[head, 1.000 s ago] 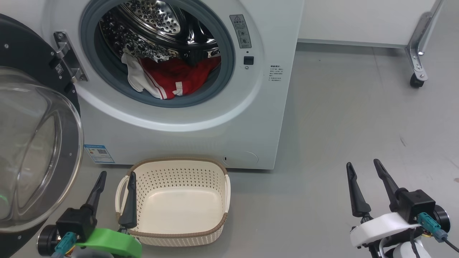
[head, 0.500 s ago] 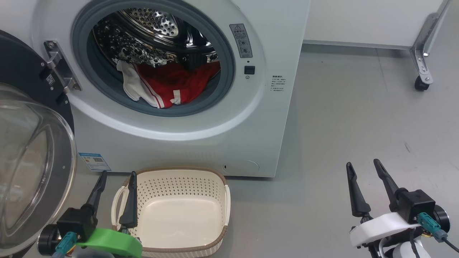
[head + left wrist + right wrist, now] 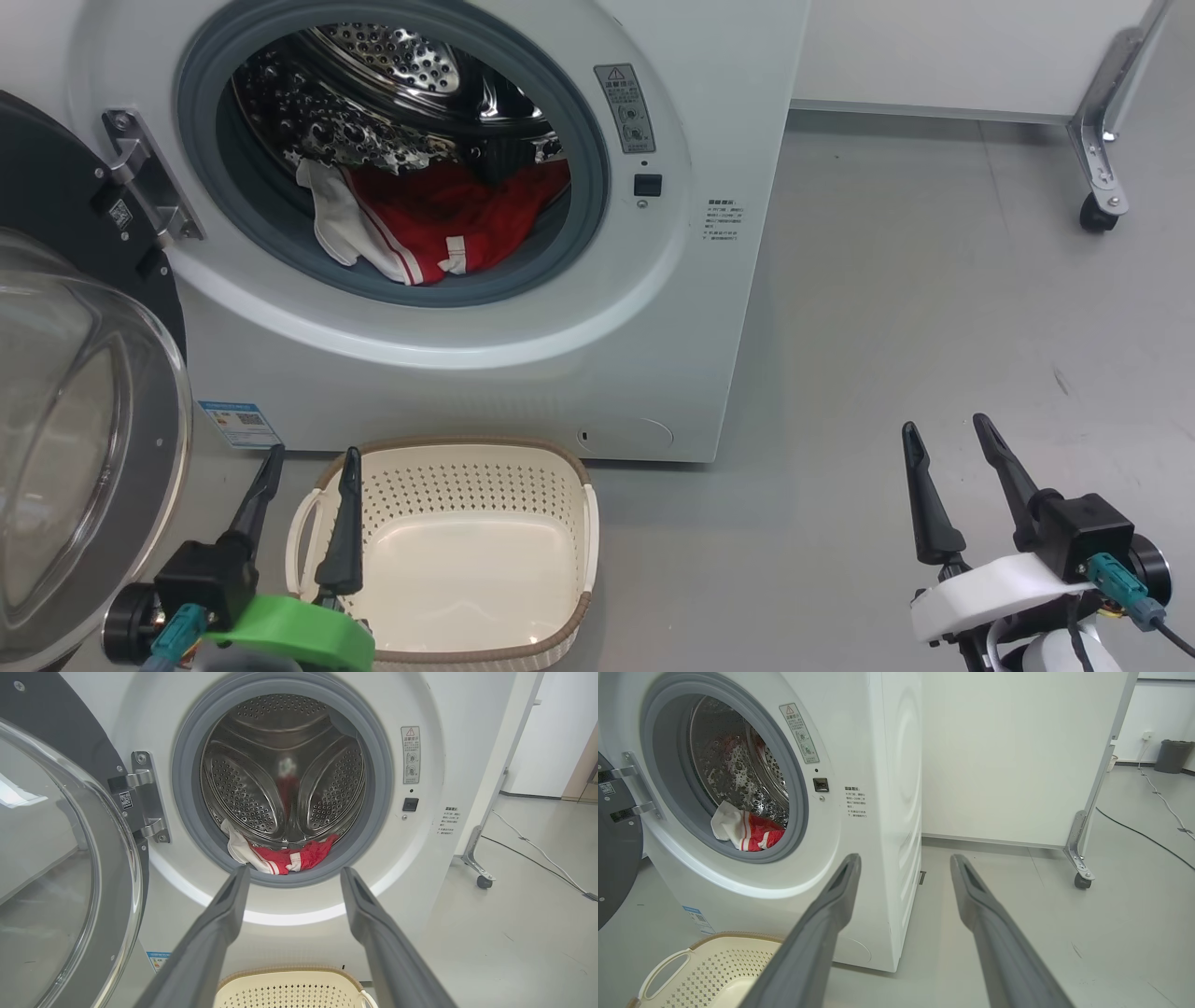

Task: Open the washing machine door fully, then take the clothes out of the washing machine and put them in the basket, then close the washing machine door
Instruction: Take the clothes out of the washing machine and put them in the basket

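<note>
Seeing left gripper (image 3: 313, 452) nearest, low at left, fingers spread wide, gripping nothing, tips in line with the left handle of the basket (image 3: 588, 523). Can't tell from head view whether touching that handle or just above it. Reading right gripper (image 3: 944, 425) the same: spread wide, nothing held, over bare floor (image 3: 887, 327), well apart from the basket. Placing the basket upright on the floor, just in front of the washing machine (image 3: 485, 392), bare cream bottom showing. Noting the washing machine door (image 3: 84, 420) open at far left, glass bowl bulging toward camera, hung on a metal hinge (image 3: 140, 177). Spotting blue label (image 3: 238, 425) low on the machine front, between door and basket. Finding the clothes (image 3: 439, 219) further in, inside the steel drum (image 3: 373, 65): red heap with white stripes, lying at the drum bottom, white edge draped toward the grey seal (image 3: 485, 291) on the left. Beyond, to the right: white panel (image 3: 934, 47) on a wheeled metal leg (image 3: 1097, 213).
</note>
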Motion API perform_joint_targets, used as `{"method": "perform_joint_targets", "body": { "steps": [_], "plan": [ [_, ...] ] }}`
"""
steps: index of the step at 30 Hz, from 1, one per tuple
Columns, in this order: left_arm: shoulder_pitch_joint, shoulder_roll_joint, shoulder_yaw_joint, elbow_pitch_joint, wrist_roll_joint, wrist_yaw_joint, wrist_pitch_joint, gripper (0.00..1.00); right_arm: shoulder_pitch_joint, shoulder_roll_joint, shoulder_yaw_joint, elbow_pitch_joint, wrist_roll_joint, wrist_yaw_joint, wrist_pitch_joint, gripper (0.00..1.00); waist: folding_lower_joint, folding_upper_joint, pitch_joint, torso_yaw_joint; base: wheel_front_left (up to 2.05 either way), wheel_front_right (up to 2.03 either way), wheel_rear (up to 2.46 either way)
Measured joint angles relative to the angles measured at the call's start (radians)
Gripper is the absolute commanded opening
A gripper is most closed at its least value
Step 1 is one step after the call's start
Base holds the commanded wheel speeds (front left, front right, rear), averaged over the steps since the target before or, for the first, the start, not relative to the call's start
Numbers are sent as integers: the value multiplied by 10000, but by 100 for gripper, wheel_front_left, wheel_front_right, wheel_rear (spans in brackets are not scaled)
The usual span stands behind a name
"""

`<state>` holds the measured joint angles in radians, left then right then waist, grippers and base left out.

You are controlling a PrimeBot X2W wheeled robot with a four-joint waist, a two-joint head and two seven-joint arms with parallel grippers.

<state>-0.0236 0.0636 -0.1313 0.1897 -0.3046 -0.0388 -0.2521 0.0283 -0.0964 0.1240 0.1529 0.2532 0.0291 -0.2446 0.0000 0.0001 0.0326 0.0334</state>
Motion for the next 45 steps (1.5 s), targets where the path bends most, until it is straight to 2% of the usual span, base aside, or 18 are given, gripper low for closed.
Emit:
{"method": "perform_joint_targets", "body": {
  "steps": [37, 45],
  "plan": [
    [-3, -65, 36, 142, 144, 0, 0, 100, -12, 46, -61, 35, -4, 8, -2, 100, 1, 0, 30, 20, 0, 0, 0],
    [-3, -69, 242, 81, 222, 201, 0, 100, -55, 65, 23, -6, -15, 84, -2, 100, 0, 0, 178, -96, 0, 0, 0]
  ]
}}
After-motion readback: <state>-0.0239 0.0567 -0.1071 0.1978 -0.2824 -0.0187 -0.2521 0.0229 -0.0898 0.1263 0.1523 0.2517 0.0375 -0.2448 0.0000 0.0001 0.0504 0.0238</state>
